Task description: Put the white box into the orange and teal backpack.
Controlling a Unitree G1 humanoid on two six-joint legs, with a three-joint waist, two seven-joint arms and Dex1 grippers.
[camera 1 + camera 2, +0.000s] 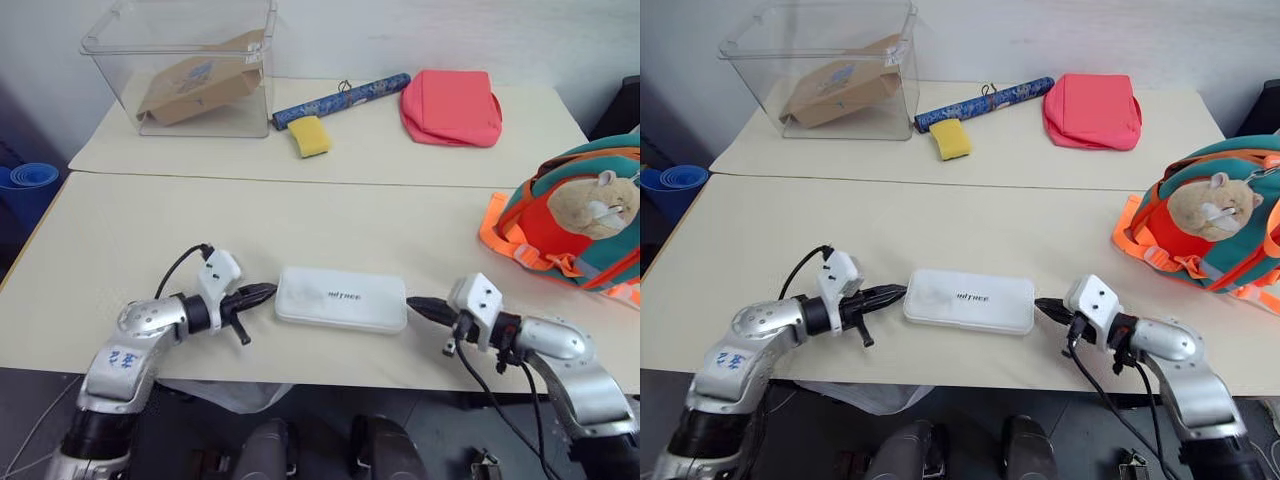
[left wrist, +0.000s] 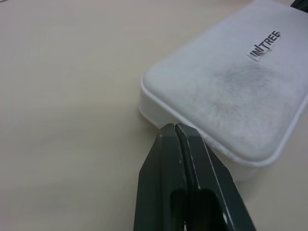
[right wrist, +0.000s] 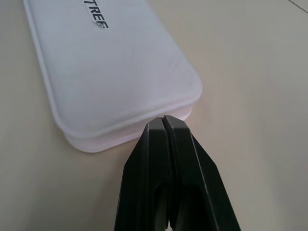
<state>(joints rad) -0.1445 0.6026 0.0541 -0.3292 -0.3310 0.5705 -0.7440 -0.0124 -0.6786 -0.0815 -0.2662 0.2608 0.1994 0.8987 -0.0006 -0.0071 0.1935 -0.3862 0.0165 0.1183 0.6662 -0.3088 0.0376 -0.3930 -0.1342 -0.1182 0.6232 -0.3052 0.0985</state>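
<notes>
- White box [image 1: 341,298] lies flat near the front edge of the beige worktop [image 1: 300,225], long side along that edge; a strip of bare top shows between box and edge.
- Left claw [image 1: 268,291] closed, fingers pressed together, tip against the box's left short end; it grips nothing.
- Right claw [image 1: 413,303] closed too, tip against the box's right short end; box sits pinched between the two tips.
- Wide bare worktop behind the box, up to the seam with the rear worktop.
- Orange and teal backpack [image 1: 575,225] sits at the right edge, well apart from the box, open surface between them; beige plush hamster [image 1: 598,203] on its front, bright orange straps spilling toward the box side.
- Box: smooth matte plastic, rounded corners, raised lid over a slightly wider base, small grey lettering on top.
- Claw fingers: black, hard, tapering to a narrow tip.
- Rear worktop: clear plastic bin [image 1: 185,65] holding a brown paper bag [image 1: 200,85], blue patterned roll [image 1: 342,99], yellow sponge [image 1: 310,136], flat pinkish-red folded bag [image 1: 451,107].
</notes>
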